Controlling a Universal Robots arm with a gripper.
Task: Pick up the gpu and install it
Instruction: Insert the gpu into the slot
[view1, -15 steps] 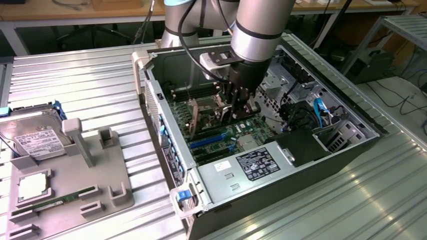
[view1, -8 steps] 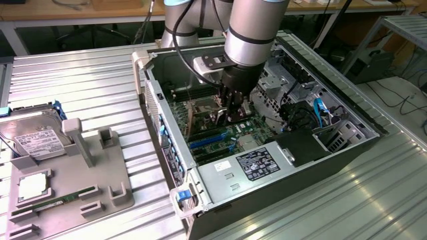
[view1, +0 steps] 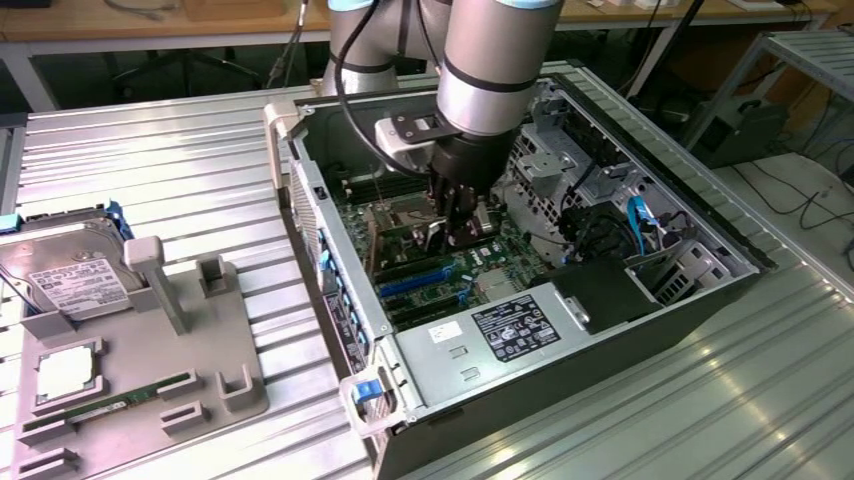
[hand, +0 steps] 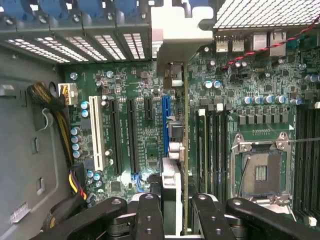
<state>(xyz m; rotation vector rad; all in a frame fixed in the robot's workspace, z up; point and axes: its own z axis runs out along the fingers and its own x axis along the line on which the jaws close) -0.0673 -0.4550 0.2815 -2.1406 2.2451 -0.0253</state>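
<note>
In the wrist view the gpu (hand: 175, 150) stands edge-on between my black fingers (hand: 150, 215), and its silver end bracket (hand: 182, 35) reaches the case's rear slot openings. My gripper (hand: 172, 212) is shut on it. The card hangs just beside the blue expansion slot (hand: 165, 125) on the green motherboard (hand: 135, 80); whether it touches the slot I cannot tell. In the exterior view my gripper (view1: 454, 225) is deep inside the open computer case (view1: 694, 230), with the gpu (view1: 434, 238) low over the board.
Black slots (hand: 115, 135) and a white slot (hand: 96, 132) lie beside the blue one. An open CPU socket (hand: 260, 172) and memory slots sit on the other side. On the grey fixture (view1: 200, 350) at the exterior view's left rest a hard drive (view1: 74, 280) and memory stick (view1: 107, 408).
</note>
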